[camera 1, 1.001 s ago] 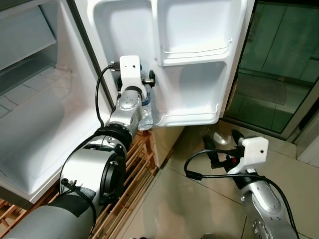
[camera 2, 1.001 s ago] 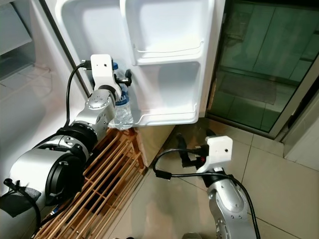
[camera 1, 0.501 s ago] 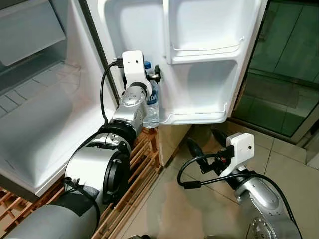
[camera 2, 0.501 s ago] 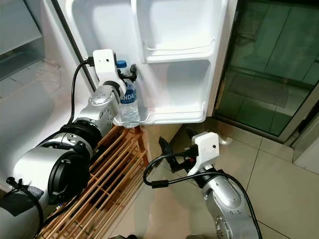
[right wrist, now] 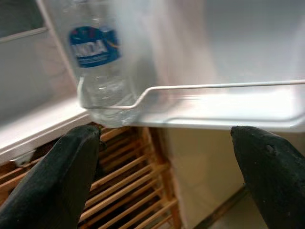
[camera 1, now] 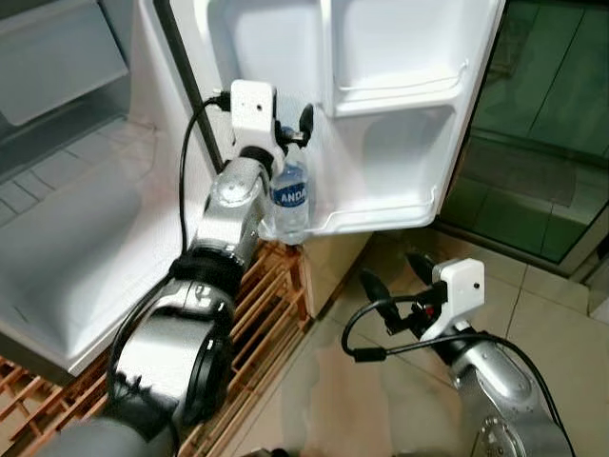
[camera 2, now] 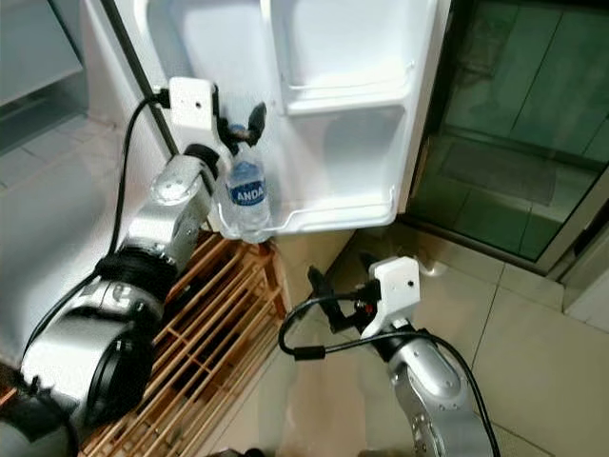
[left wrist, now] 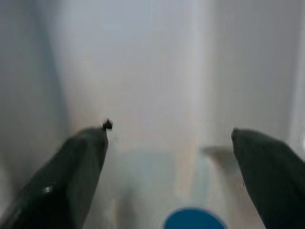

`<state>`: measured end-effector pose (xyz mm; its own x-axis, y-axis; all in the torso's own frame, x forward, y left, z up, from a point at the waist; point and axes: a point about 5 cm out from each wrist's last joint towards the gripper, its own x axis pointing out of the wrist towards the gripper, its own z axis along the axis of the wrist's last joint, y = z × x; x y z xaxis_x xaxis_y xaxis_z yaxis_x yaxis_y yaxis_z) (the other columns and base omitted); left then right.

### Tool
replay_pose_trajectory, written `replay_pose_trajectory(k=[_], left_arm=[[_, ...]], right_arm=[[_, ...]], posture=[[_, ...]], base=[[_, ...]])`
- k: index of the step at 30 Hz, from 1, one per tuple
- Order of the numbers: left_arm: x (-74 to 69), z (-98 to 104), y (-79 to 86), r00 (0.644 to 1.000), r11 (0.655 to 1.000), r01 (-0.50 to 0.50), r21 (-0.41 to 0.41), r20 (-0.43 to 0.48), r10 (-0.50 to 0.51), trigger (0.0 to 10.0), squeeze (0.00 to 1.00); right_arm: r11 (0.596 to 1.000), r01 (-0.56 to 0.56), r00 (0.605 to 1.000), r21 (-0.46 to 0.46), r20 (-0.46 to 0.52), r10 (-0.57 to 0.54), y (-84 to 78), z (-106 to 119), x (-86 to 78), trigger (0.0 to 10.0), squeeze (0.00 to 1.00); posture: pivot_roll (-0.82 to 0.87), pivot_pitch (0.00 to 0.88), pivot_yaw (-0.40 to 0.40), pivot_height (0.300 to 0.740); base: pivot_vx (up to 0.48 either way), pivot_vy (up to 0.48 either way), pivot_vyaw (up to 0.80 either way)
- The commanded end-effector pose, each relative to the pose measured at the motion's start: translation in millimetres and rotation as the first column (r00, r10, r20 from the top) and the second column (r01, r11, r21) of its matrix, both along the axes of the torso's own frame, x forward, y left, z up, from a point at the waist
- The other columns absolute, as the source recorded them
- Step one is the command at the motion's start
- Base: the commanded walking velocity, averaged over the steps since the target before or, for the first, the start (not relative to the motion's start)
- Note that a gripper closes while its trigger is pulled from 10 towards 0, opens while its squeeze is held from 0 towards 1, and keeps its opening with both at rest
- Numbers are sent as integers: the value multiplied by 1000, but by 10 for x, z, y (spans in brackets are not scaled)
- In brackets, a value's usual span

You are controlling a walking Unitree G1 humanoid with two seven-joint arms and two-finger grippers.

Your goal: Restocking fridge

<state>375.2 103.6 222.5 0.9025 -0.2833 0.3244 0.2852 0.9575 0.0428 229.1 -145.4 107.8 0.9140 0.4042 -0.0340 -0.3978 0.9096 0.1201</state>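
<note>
Spreading wide, the left gripper (camera 2: 240,122) has its fingers either side of the blue cap (left wrist: 194,220) without touching it. Below them, the water bottle (camera 2: 247,195) stands upright in the left end of the fridge door's lowest shelf (camera 2: 333,213), behind the shelf rail. Lower down, the right gripper (camera 1: 392,283) hangs over the tiled floor (camera 1: 333,400), its fingers wide and holding nothing. A wooden rack (camera 2: 214,314) sits under the door.
</note>
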Motion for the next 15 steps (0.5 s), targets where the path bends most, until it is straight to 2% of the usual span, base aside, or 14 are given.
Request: replay_pose_trajectory(k=[1, 2, 4, 5, 6, 7, 8, 10, 11, 12, 13, 14, 15], left_arm=[[-179, 31, 73, 996, 998, 58, 28, 65, -60, 10000, 1000], [-179, 31, 73, 996, 998, 58, 28, 65, -60, 10000, 1000], [-317, -121, 133, 994, 994, 102, 43, 30, -104, 10000, 1000], [-317, -121, 133, 994, 994, 102, 43, 30, -104, 10000, 1000], [-514, -360, 239, 990, 988, 135, 76, -43, -132, 10000, 1000], [-621, -450, 296, 989, 986, 138, 89, -66, -132, 10000, 1000], [-621, -450, 296, 989, 986, 138, 89, -66, -132, 10000, 1000], [-868, -623, 377, 981, 980, 168, 110, -120, -155, 10000, 831], [-868, -623, 377, 981, 980, 168, 110, -120, -155, 10000, 831], [-954, -666, 390, 976, 976, 184, 114, -138, -168, 10000, 831], [-1058, -727, 398, 969, 967, 210, 143, -160, -187, 10000, 427], [-1190, -839, 454, 968, 954, 206, 219, -190, -166, 10000, 0], [-1190, -839, 454, 968, 954, 206, 219, -190, -166, 10000, 0]], right_arm=[[1000, 10, 1000, 3, 9, -10, -4, 3, 7, 10000, 0], [1000, 10, 1000, 3, 9, -10, -4, 3, 7, 10000, 0], [1000, 22, 1000, -1, 13, -22, -15, 1, 0, 10000, 0], [1000, 22, 1000, -1, 13, -22, -15, 1, 0, 10000, 0], [998, 70, 997, -1, 25, -70, -71, 1, -13, 10000, 0], [995, 96, 995, 4, 30, -96, -101, 6, -20, 10000, 0], [995, 96, 995, 4, 30, -96, -101, 6, -20, 10000, 0], [991, 134, 990, 5, 36, -135, -147, 11, -52, 10000, 0], [991, 134, 990, 5, 36, -135, -147, 11, -52, 10000, 0], [990, 143, 989, 5, 36, -143, -159, 10, -64, 10000, 0], [988, 153, 988, 2, 35, -153, -175, 4, -76, 10000, 0], [984, 177, 984, -9, 38, -176, -210, -5, -90, 10000, 0], [984, 177, 984, -9, 38, -176, -210, -5, -90, 10000, 0]], posture=[[-171, 0, 135, 740], [-171, 0, 135, 740], [-165, 0, 134, 740], [-165, 0, 134, 740], [-151, 0, 125, 740], [-151, 0, 125, 740], [-151, 0, 125, 740], [-139, 0, 116, 740], [-139, 0, 116, 740], [-136, 0, 113, 740], [-131, 0, 104, 740], [-128, 0, 99, 740], [-128, 0, 99, 740]], base=[[0, 0, 0], [0, 0, 0], [0, 0, 0], [0, 0, 0], [0, 0, 0], [0, 0, 0], [0, 0, 0], [0, 0, 0], [0, 0, 0], [0, 0, 0], [0, 0, 0], [0, 0, 0], [0, 0, 0]])
